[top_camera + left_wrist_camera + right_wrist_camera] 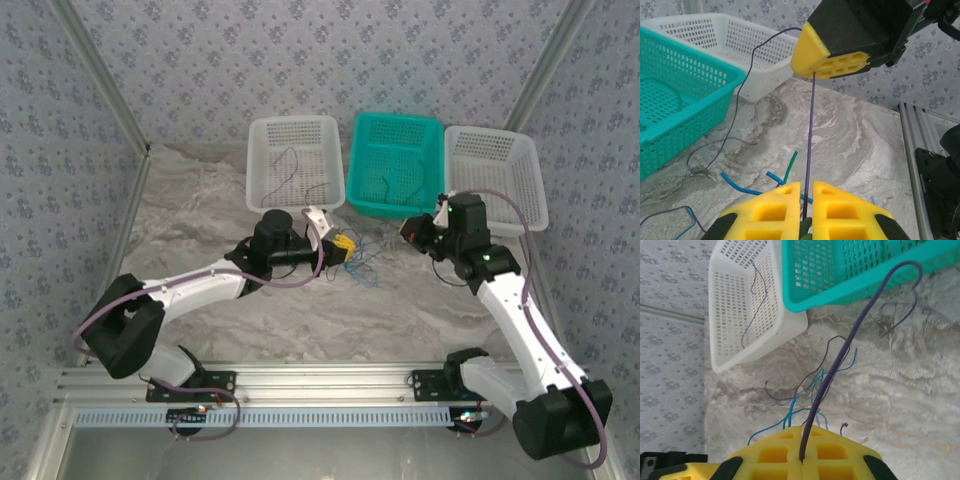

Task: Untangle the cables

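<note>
My left pincer is clamped on a green cable and one thin dark purple cable, which runs straight to my right pincer, closed tight on that same strand. The loose tangle of thin blue, teal and purple cables hangs from my left pincer over the marbled grey desk, just before the teal plastic mesh basket.

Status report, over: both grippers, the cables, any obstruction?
Left gripper shut on purple cable and green cable; right gripper shut on same purple cable. Cable taut between them. Rest of tangle hangs from left gripper. Teal basket close behind, not blocking.
</note>
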### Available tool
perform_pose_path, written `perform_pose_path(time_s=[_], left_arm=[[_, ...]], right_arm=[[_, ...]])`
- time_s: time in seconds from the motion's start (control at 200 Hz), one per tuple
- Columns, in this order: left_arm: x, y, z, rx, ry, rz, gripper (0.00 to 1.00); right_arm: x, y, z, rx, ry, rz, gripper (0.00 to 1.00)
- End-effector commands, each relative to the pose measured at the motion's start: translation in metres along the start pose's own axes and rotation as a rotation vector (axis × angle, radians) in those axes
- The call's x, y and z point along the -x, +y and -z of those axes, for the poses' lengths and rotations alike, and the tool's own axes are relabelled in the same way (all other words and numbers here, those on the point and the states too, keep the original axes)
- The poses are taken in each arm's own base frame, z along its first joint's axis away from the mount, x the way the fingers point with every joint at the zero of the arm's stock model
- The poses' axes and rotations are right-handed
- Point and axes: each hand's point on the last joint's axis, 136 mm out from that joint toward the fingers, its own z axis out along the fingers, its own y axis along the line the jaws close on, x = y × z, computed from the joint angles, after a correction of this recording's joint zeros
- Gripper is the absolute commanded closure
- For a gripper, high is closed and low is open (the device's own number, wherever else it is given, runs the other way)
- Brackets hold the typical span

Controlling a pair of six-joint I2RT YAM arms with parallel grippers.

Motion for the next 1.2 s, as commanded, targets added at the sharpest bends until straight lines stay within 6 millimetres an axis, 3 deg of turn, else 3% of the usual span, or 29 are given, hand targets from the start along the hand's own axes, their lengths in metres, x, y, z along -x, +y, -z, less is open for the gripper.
perform_pose_path(time_s=[0.0,0.29,0.445,0.575,0.615,0.69,0.785,0.825,0.894,0.929,1.009,1.084,1.194], left_arm=[[-0.076,0.019,0.026,0.110,0.219,0.146,1.00],[-0.062,0.030,0.068,0.243,0.161,0.131,1.00],[-0.057,0.038,0.102,0.318,0.095,0.152,1.00],[-0.052,0.039,0.120,0.356,0.060,0.147,1.00],[-0.052,0.039,0.123,0.362,0.062,0.144,1.00],[-0.050,0.038,0.125,0.361,0.069,0.138,1.00],[-0.045,0.037,0.123,0.349,0.073,0.120,1.00],[-0.044,0.037,0.122,0.346,0.079,0.112,1.00],[-0.042,0.039,0.119,0.338,0.098,0.105,1.00],[-0.042,0.040,0.118,0.334,0.109,0.105,1.00],[-0.041,0.039,0.114,0.312,0.122,0.106,1.00],[-0.040,0.037,0.112,0.294,0.122,0.106,1.00],[-0.040,0.033,0.109,0.261,0.122,0.108,1.00]], right_arm=[[0.071,-0.067,0.042,-0.264,-0.383,-0.152,1.00],[0.055,-0.149,0.058,-0.464,-0.474,-0.413,1.00],[0.050,-0.169,0.070,-0.516,-0.521,-0.458,1.00],[0.049,-0.170,0.071,-0.515,-0.533,-0.455,1.00],[0.051,-0.164,0.067,-0.485,-0.528,-0.421,1.00],[0.061,-0.132,0.048,-0.357,-0.484,-0.264,1.00],[0.039,-0.092,0.012,-0.258,-0.345,-0.084,0.99],[0.024,-0.078,-0.002,-0.237,-0.296,0.002,0.84],[0.001,-0.063,-0.015,-0.234,-0.236,0.129,0.29],[-0.007,-0.062,-0.016,-0.251,-0.217,0.160,0.15],[-0.015,-0.058,-0.012,-0.258,-0.193,0.218,0.07],[-0.018,-0.042,-0.006,-0.203,-0.198,0.290,0.06],[-0.030,0.012,-0.008,0.049,-0.185,0.507,0.05]])
